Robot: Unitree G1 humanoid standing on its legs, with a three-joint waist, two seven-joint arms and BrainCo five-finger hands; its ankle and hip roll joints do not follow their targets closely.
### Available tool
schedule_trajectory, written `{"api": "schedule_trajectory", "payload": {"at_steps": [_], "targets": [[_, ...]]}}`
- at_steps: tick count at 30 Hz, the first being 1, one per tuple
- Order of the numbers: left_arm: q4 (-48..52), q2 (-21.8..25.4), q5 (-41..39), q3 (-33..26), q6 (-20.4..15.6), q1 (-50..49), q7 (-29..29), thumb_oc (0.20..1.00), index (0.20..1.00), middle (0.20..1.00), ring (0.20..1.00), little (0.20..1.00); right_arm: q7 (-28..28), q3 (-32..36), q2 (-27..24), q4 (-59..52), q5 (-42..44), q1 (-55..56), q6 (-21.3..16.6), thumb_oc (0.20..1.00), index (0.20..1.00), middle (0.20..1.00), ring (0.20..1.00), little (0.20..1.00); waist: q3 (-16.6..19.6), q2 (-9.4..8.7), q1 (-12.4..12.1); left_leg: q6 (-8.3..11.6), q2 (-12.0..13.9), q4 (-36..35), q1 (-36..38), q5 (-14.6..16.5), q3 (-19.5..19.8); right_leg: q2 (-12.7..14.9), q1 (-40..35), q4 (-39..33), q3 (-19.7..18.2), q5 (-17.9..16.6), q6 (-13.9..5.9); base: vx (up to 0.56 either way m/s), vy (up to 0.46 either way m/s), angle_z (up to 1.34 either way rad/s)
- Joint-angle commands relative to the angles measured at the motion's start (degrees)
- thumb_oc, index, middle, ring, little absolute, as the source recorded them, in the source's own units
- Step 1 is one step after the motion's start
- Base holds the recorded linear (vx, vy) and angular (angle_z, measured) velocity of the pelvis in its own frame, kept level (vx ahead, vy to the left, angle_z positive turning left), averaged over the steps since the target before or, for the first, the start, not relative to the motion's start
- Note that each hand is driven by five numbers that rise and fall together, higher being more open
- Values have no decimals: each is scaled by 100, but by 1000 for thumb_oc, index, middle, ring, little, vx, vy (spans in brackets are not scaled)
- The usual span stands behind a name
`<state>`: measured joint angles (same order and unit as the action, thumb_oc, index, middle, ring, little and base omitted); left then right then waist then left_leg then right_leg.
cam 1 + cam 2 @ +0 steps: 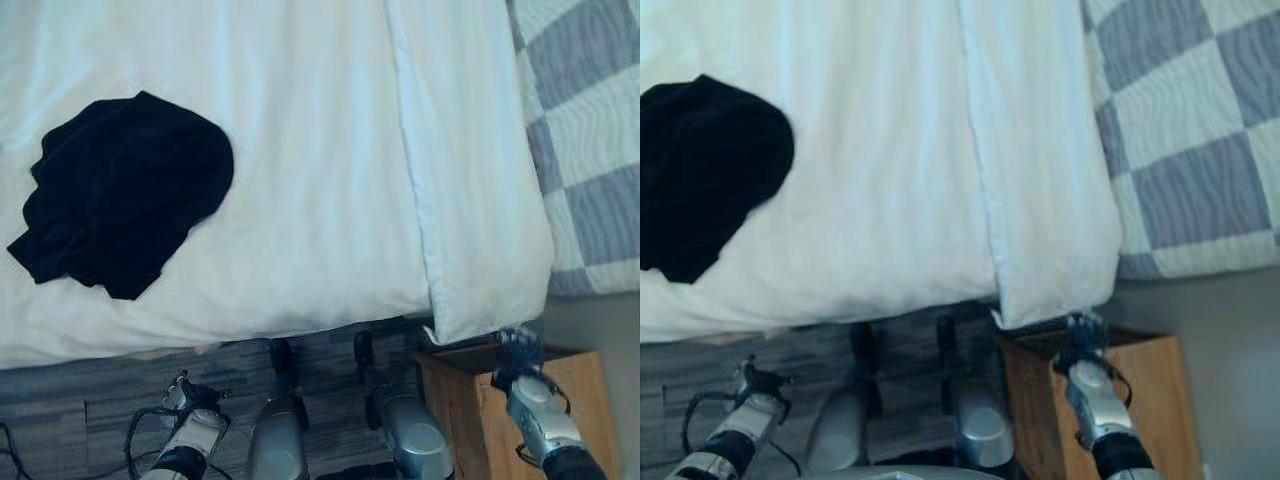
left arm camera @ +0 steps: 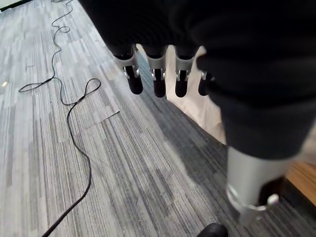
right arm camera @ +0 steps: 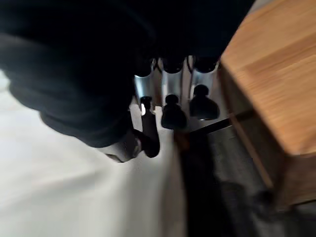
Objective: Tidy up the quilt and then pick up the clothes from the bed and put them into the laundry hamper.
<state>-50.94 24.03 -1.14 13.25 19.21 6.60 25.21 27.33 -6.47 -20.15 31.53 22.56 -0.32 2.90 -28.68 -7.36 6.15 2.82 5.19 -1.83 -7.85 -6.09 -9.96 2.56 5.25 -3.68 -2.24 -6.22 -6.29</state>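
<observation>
Quilt, white and mostly smooth, covers the bed, with a folded edge running from 12 o'clock down to its corner near 5 o'clock in the left eye view. That corner hangs just over a wooden box on the floor beside the bed. A dark heap of clothes lies on the quilt at about 9 o'clock, well apart from both hands. A blue-and-white checked cover shows at 2 o'clock.

The right hand is raised just below the hanging quilt corner, above the wooden box; in its wrist view the fingers are closed, pinching the edge of the quilt. The left hand sits low at 7 o'clock over the grey floor, its fingers straight and empty.

Likely risks: the right hand may have only a thin edge of the quilt corner and let it slip, since the cloth droops loosely. A hard tug could drag the quilt sideways and carry the clothes along or bunch the smooth part. The hand could also knock the wooden box, which stands just beneath it.
</observation>
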Motion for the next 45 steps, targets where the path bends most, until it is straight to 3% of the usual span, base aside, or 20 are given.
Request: {"api": "schedule_trajectory", "payload": {"at_steps": [1, 3, 4, 6, 11, 16, 19, 25, 26, 28, 30, 32, 35, 36, 37, 39, 40, 42, 43, 45], "targets": [[-582, -84, 26, 49, -207, -276, 292, 1000, 1000, 1000, 1000, 1000, -60, -134, -161, 418, 39, 199, -366, 200, 200, 200, 200, 200, 14, 290, -52, -205, -114, 1004, -386, 864, 167, 332, 396, 446, -198, 141, -286, -80, 163, -15], [-677, -149, -29, 128, -338, -270, 286, 1000, 1000, 1000, 1000, 1000, -115, -185, -132, 718, 75, 131, -430, 200, 200, 200, 200, 200, 21, 390, -44, -199, -156, 959, -363, 835, 178, 373, 401, 461, -219, 161, -279, -58, 178, -7], [-761, -199, -59, 180, -437, -274, 274, 1000, 1000, 1000, 1000, 1000, -163, -228, -108, 948, 73, 84, -479, 395, 395, 395, 395, 395, 37, 453, -36, -191, -184, 918, -312, 824, 183, 398, 376, 464, -233, 181, -272, -32, 182, -3], [-932, -287, -126, 256, -645, -308, 228, 1000, 1000, 1000, 1000, 1000, -318, -302, -49, 1404, 95, 12, -440, 1000, 1000, 1000, 1000, 1000, 129, 543, -10, -163, -218, 772, -150, 791, 162, 432, 304, 438, -245, 210, -265, 11, 260, -8], [-1392, -671, -347, 430, -793, -328, 187, 1000, 1000, 1000, 1000, 1000, -923, -414, 222, 2568, -258, 60, -132, 1000, 1000, 1000, 1000, 1000, 757, 604, 89, -76, -190, 167, 452, 654, 29, 475, 34, 279, -121, 187, -286, 93, 220, -11], [-1640, -956, -487, 510, -647, -209, 251, 1000, 1000, 1000, 1000, 1000, -735, -591, 633, 3552, -794, 143, 329, 1000, 1000, 1000, 1000, 1000, 1412, 675, 130, -34, -114, -190, 870, 573, -34, 348, -262, 280, 29, 305, -214, 110, 145, 6], [-1714, -1039, -479, 486, -624, -187, 245, 1000, 1000, 1000, 1000, 1000, -731, -548, 778, 3798, -806, 198, 570, 1000, 1000, 1000, 1000, 1000, 1598, 727, 144, -52, -92, -142, 1037, 653, 23, 244, -428, 463, 49, 530, -121, 184, 100, 13], [-1687, -1097, -330, 285, -625, -331, 608, 1000, 1000, 1000, 1000, 1000, -902, -761, 748, 3656, -1640, 238, 629, 1000, 1000, 1000, 1000, 1000, 1549, 658, 145, -188, -170, 1459, 743, 1394, 20, 393, -544, 1089, 85, 951, 65, 130, 51, 18], [-1674, -1067, -691, 258, -562, -388, 643, 1000, 1000, 1000, 1000, 1000, -832, -807, 625, 3593, -1483, 198, 653, 1000, 1000, 1000, 1000, 1000, 1473, 656, 129, -121, 38, 1888, 461, 1354, -17, 428, -539, 1255, 123, 1013, 139, 32, 227, 44], [-1643, -987, -1565, 151, -460, -520, 766, 1000, 1000, 1000, 1000, 1000, -778, -612, 387, 3545, -921, 104, 676, 1000, 1000, 1000, 1000, 1000, 1431, 717, 128, 4, 418, 1716, 441, 1041, 55, 477, -493, 1356, 113, 1035, 113, 74, 387, 49], [-1747, -969, -2201, -101, -486, -654, 913, 1000, 1000, 1000, 1000, 1000, -1016, -354, 254, 3591, -823, 41, 707, 1000, 1000, 1000, 1000, 1000, 1476, 747, 95, 62, 616, 1170, 654, 804, 301, 524, -429, 1369, -6, 1011, 35, 121, 399, 25], [-1994, -1004, -2878, -655, -501, -794, 1120, 1000, 1000, 1000, 1000, 1000, -1177, -115, 139, 3759, -1139, -19, 606, 1000, 1000, 1000, 1000, 1000, 1549, 779, 4, 214, 994, 361, 917, 383, 906, 586, -296, 1453, -385, 1032, -85, 168, 517, -2], [-2203, -1041, -2579, -1041, -709, -934, 1095, 1000, 1000, 1000, 1000, 1000, -1288, 78, 69, 3948, -1131, -13, 468, 1000, 1000, 1000, 1000, 1000, 1498, 812, -20, 408, 1427, 9, 925, 212, 1267, 716, -171, 1892, -650, 1275, -194, 162, 510, -7], [-2320, -1056, -2146, -1199, -894, -1031, 1096, 1000, 1000, 1000, 1000, 1000, -1298, 282, 46, 4069, -1210, 17, 472, 1000, 1000, 1000, 1000, 1000, 1453, 839, -6, 541, 1673, -50, 881, 215, 1310, 913, -123, 2235, -712, 1456, -307, 249, 665, 8], [-2352, -1054, -1955, -1252, -920, -1070, 1011, 1000, 1000, 1000, 1000, 1000, -1267, 384, 37, 4134, -1302, 49, 512, 1000, 1000, 1000, 1000, 1000, 1428, 838, 1, 607, 1728, 8, 834, 225, 1306, 1064, -146, 2350, -723, 1511, -395, 302, 828, 43], [-2343, -1058, -1580, -1168, -888, -1078, 856, 1000, 1000, 1000, 1000, 1000, -1127, 489, 48, 4234, -1413, 133, 607, 1000, 1000, 1000, 1000, 1000, 1449, 873, 2, 686, 1664, 165, 700, 221, 1315, 1356, -244, 2346, -715, 1487, -551, 277, 846, 44], [-2315, -1041, -1546, -982, -1050, -1098, 694, 1000, 1000, 1000, 1000, 1000, -986, 582, 59, 4293, -1430, 223, 509, 1000, 1000, 1000, 1000, 1000, 1490, 914, -72, 586, 1210, 510, 421, 264, 1629, 1598, -433, 2148, -745, 1238, -608, 264, 799, 15], [-2261, -1001, -1412, -924, -1067, -1070, 654, 1000, 1000, 1000, 1000, 1000, -906, 616, 99, 4268, -1351, 267, 462, 1000, 1000, 1000, 1000, 1000, 1496, 939, -90, 517, 869, 673, 277, 337, 1790, 1727, -429, 2158, -824, 906, -516, 157, 542, 42], [-2191, -886, -950, -778, -1223, -1014, 771, 1000, 1000, 1000, 1000, 1000, -911, 591, 135, 4208, -1077, 303, 353, 1000, 1000, 1000, 1000, 1000, 1534, 966, -88, 444, 615, 712, 261, 395, 1634, 1962, -257, 2213, -782, 337, -457, 96, 466, 64], [-2159, -840, -713, -729, -1287, -999, 830, 1000, 1000, 1000, 1000, 1000, -912, 572, 148, 4185, -991, 309, 311, 1000, 1000, 1000, 1000, 1000, 1548, 966, -95, 419, 566, 708, 275, 414, 1543, 2032, -209, 2226, -746, 195, -446, 58, 253, 36]]}}
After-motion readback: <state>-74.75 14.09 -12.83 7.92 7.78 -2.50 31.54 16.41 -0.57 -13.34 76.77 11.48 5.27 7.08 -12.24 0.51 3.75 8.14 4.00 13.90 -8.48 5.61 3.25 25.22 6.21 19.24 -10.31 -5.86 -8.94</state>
